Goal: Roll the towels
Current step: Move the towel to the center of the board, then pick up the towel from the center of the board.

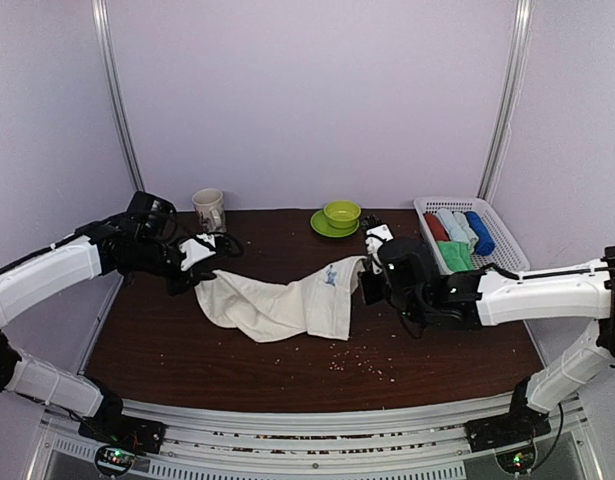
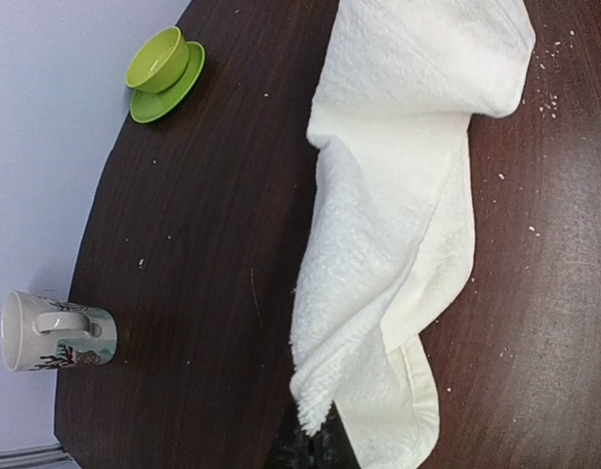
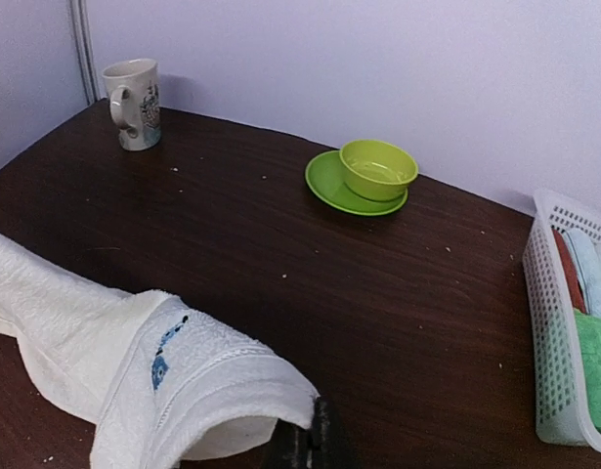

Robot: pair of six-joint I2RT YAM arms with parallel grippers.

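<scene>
The dark bench (image 1: 167, 350) is carrying everything. One cream-white towel (image 1: 277, 300) is hanging between the two end effectors, its middle sagging onto the wood. The left end effector (image 1: 191, 268) is pinching the towel's left corner with its jaws closed. The right end effector (image 1: 368, 277) is clamping the opposite corner, which carries a small blue mark.

Only the top view is showing both grips at once. The left wrist view is showing the cloth (image 2: 398, 195) running away from its dark fingertips (image 2: 310, 451) – nothing of the basket. The right wrist view is showing the towel (image 3: 134, 362) draping over its closed fingers (image 3: 315, 445).

One white basket (image 1: 507, 258) is sitting just beyond and to the right of the right end effector. It is holding the one green towel (image 1: 455, 255) nearest that end effector, then three rolls – red (image 1: 436, 226), pale blue (image 1: 455, 226) and dark blue (image 1: 479, 232).

One mug (image 1: 209, 208) is standing just beyond the left end effector. One green bowl (image 1: 342, 212) is resting on one green saucer (image 1: 325, 227), beyond the right end effector. Pale crumbs (image 1: 352, 362) are lying scattered on the near side of it.
</scene>
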